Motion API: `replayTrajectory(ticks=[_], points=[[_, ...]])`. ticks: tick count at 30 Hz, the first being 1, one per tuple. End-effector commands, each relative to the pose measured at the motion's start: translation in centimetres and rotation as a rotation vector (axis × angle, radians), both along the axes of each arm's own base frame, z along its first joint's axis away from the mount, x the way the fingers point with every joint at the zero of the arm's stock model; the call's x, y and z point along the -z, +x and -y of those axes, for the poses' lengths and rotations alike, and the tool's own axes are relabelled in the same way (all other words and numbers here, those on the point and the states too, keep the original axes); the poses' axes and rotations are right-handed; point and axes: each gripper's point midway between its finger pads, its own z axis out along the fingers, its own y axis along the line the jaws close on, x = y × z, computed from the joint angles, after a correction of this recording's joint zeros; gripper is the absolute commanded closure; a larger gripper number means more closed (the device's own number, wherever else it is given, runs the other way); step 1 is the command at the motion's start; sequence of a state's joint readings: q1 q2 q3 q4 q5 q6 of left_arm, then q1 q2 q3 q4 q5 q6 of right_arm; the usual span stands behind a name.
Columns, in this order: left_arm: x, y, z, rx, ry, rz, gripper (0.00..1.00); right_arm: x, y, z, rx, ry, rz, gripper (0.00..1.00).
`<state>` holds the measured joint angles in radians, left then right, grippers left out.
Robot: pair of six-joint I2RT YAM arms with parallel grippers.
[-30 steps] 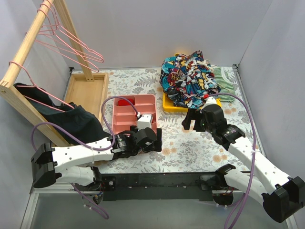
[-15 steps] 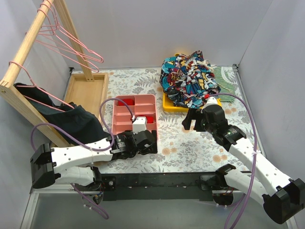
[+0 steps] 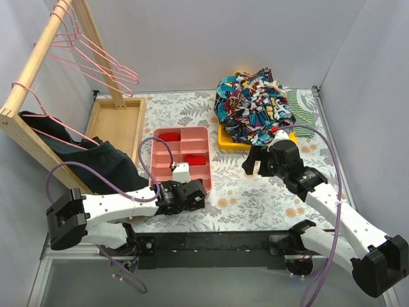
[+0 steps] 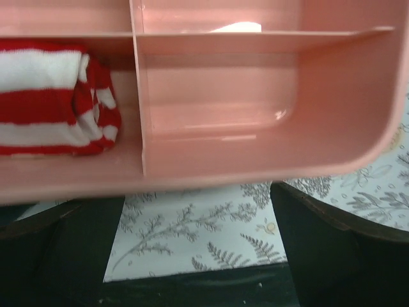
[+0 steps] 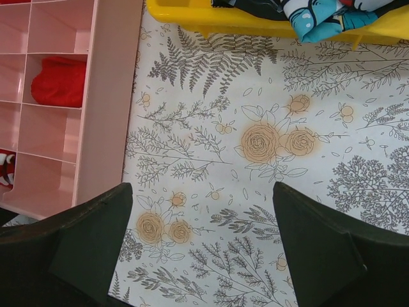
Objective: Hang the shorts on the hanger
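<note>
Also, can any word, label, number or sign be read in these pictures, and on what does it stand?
None can be read.
The comic print on the shorts is too small and crumpled to tell whether it holds letters.
The pink tray and the yellow tray show no writing.

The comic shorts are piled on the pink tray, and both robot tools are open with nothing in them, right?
Not quite. The shorts are piled on the yellow tray, not the pink tray, as the top external view shows. The rest is right: the left tool and the right tool are both open with nothing in them.
</note>
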<state>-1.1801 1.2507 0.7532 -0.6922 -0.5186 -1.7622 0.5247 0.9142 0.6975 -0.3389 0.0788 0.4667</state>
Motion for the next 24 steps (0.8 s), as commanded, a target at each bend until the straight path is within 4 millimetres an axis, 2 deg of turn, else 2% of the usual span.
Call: replayTrajectory(ticks=[1, 5, 9, 10, 11, 13, 14, 16, 17, 19, 20, 22, 24], points=[[-0.2, 3.7, 0.7, -0.043, -0.062, 0.094, 0.02, -2.1, 1.1, -0.2, -0.003, 0.001, 0.061, 0.02], [0.3, 7.2, 0.2, -0.081, -0.068, 0.104, 0.02, -2.6, 1.3, 0.0, 0.003, -0.009, 0.073, 0.02], [0.3, 10.3, 1.1, -0.071, -0.066, 0.128, 0.02, -2.5, 1.4, -0.1, 0.003, -0.005, 0.073, 0.02], [1.0, 10.9, 1.2, -0.07, -0.037, 0.119, 0.02, -2.6, 1.5, 0.0, 0.008, -0.007, 0.074, 0.02], [0.3, 12.1, 1.4, -0.09, -0.042, 0.135, 0.02, -2.6, 1.6, 0.0, 0.012, -0.01, 0.075, 0.02], [0.7, 13.5, 1.3, -0.116, -0.028, 0.128, 0.02, -3.0, 1.9, 0.0, 0.013, -0.01, 0.083, 0.02], [1.2, 14.8, 1.2, -0.138, -0.026, 0.119, 0.02, -3.3, 2.1, -0.1, 0.017, -0.007, 0.09, 0.01], [1.7, 15.9, 1.4, -0.145, -0.039, 0.1, 0.02, -3.7, 2.4, -0.3, 0.015, -0.007, 0.093, 0.01], [2.0, 17.1, 1.2, -0.168, -0.043, 0.09, 0.02, -4.3, 2.6, -0.3, 0.018, -0.008, 0.102, 0.01], [2.2, 18.2, 1.3, -0.182, -0.051, 0.081, 0.02, -4.7, 3.3, -0.3, 0.033, -0.018, 0.106, 0.01], [2.7, 18.9, 0.9, -0.196, -0.043, 0.067, 0.02, -5.6, 3.9, -0.3, 0.04, -0.018, 0.124, 0.01], [2.0, 20.5, 1.2, -0.203, -0.057, 0.081, 0.02, -5.6, 4.8, -0.4, 0.051, -0.035, 0.116, 0.02], [1.9, 21.7, 1.3, -0.203, -0.047, 0.087, 0.02, -6.9, 6.0, -0.6, 0.062, -0.033, 0.138, 0.01]])
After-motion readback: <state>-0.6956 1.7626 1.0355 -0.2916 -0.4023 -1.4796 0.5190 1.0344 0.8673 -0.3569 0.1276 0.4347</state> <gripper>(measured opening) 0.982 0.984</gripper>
